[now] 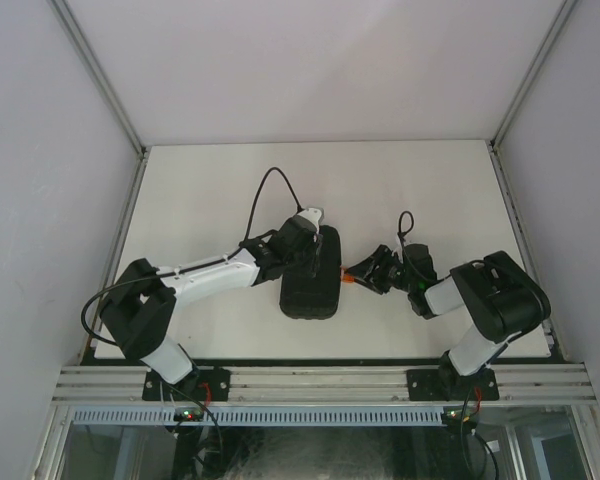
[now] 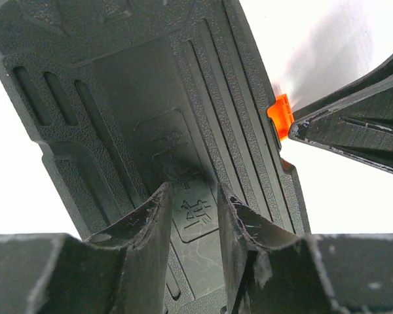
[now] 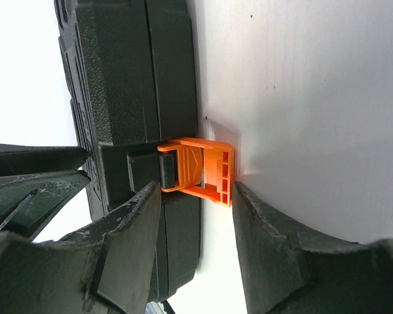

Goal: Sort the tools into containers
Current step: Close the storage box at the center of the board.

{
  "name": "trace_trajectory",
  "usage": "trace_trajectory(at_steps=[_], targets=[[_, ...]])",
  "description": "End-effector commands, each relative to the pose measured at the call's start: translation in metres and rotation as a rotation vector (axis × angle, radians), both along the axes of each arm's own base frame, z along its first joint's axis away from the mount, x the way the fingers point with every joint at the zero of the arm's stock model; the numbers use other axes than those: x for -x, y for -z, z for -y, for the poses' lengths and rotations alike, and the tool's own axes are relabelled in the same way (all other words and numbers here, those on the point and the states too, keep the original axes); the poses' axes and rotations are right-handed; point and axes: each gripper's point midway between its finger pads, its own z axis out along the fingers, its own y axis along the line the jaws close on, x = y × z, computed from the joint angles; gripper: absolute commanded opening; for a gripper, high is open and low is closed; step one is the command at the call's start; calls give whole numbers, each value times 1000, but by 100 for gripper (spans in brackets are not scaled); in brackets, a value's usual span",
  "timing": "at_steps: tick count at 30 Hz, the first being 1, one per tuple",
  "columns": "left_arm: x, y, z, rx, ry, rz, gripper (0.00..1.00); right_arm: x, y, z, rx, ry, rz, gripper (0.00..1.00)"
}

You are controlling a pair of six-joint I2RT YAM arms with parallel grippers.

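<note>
The black ribbed tool case (image 1: 310, 295) lies shut on the white table (image 1: 200, 190), between the two arms. My left gripper (image 1: 315, 250) is over the case's far end, fingers a little apart and empty, tips just above the lid (image 2: 118, 98); the gap (image 2: 195, 196) shows only the embossed lid. My right gripper (image 1: 365, 270) is open at the case's right side. Its fingers straddle the orange latch (image 3: 203, 170), which is swung out from the case wall (image 3: 131, 78). The latch also shows in the left wrist view (image 2: 281, 116). No tools are in view.
White walls with metal posts (image 1: 110, 90) close in the table at the back and both sides. The aluminium rail (image 1: 320, 382) holding the arm bases runs along the near edge. A black cable (image 1: 265, 195) loops above the left wrist.
</note>
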Motion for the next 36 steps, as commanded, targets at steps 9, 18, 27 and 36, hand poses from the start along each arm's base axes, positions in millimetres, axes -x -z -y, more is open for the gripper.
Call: trace_trajectory(at_steps=[9, 18, 27, 36], targets=[[54, 58, -20, -116, 69, -242, 36, -6, -51, -20, -107, -128, 173, 46], [55, 61, -20, -119, 69, -247, 35, -4, -74, -25, -145, -177, 241, 45], [56, 62, -19, -117, 70, -249, 34, -2, -81, -28, -139, -185, 253, 44], [56, 62, -20, -117, 71, -248, 34, -7, -60, -28, -65, -168, 197, 42]])
